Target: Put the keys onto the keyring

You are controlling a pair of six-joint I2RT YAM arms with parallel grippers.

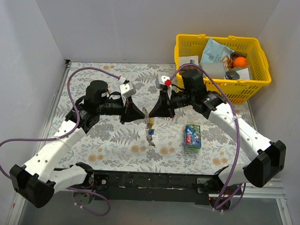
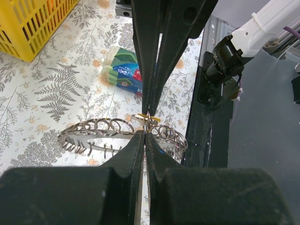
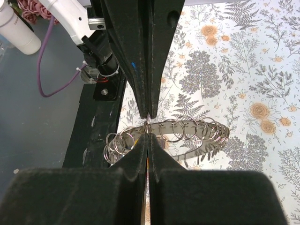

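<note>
Left gripper point(image 2: 146, 134): clenched, tips pinching the wire of the keyring point(image 2: 108, 127).
Right gripper point(image 3: 148, 136): also clenched, tips nose to nose with the left's at the same spot on the ring. A yellow sliver point(image 2: 153, 118) sits right at that pinch point. It looks like a key head but is too small to be sure. I can't tell whether the right tips hold it or only the ring wire.

Keyring: a curved band of many small linked silver loops, running out sideways from the pinch in both wrist views, over the floral table cloth point(image 1: 104, 140). It hangs well above the cloth. From the top camera it reads as a short strand between the two grippers, with small yellow and blue bits on it, probably the keys point(image 1: 151, 128).

Around: a snack packet point(image 1: 192, 136) lies on the right arm's side of the strand, apart from it. A yellow basket point(image 1: 222, 61) is at the far right corner, not involved.

Step, my read: a handover. Both arms fix the ring at one point to pass it from one gripper to the other. I can't count keys on versus off.

Next move needs the left gripper to hold the ring fixed while the right opens, then grips again. The tips touch, so there's almost no room. Slip risk: the ring or key drops.
</note>
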